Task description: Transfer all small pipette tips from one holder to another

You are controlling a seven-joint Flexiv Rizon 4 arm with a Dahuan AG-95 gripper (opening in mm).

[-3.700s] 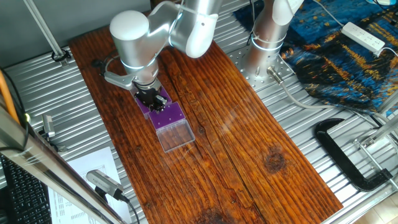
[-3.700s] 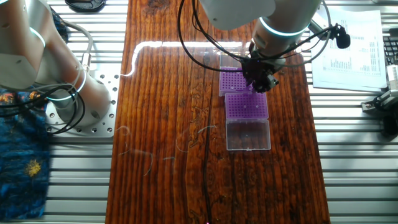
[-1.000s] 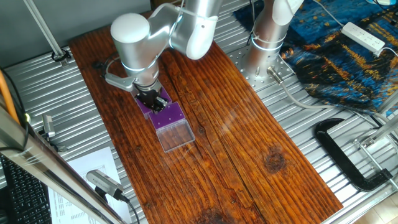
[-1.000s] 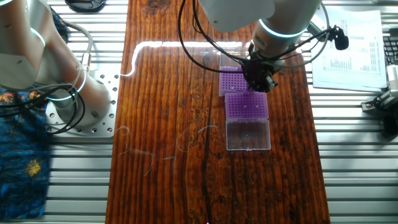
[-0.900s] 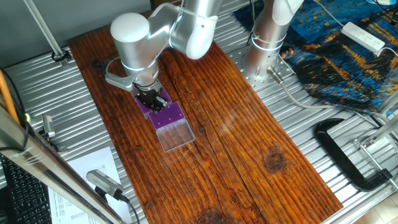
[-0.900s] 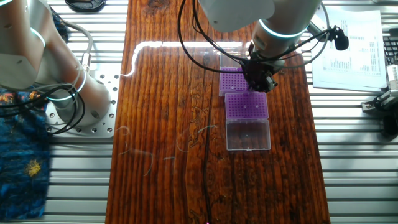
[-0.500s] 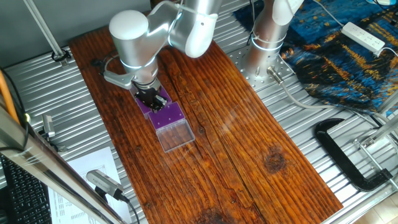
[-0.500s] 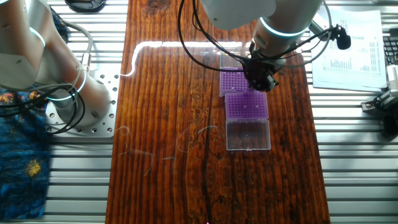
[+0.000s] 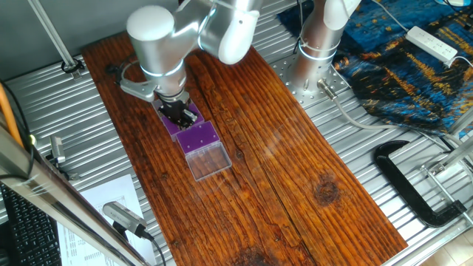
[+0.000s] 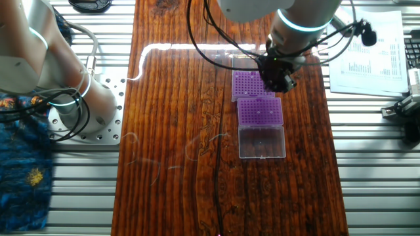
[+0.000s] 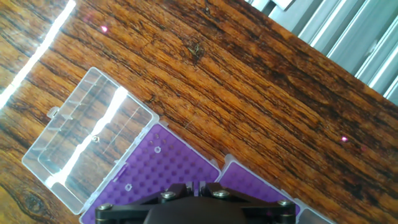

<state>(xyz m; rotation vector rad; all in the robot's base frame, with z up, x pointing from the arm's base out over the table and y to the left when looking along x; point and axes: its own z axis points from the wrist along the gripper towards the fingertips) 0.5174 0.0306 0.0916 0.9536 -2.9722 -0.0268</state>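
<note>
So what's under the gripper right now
The gripper hangs over the far purple rack. It covers part of the hole grid, so any pipette tips there can't be seen.

2 holders; 1 gripper.

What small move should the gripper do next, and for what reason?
Probably keep rising away from the far rack: the gripper hangs over its corner, while pale tips dot the neighbouring rack. Whether it holds one is hidden.
</note>
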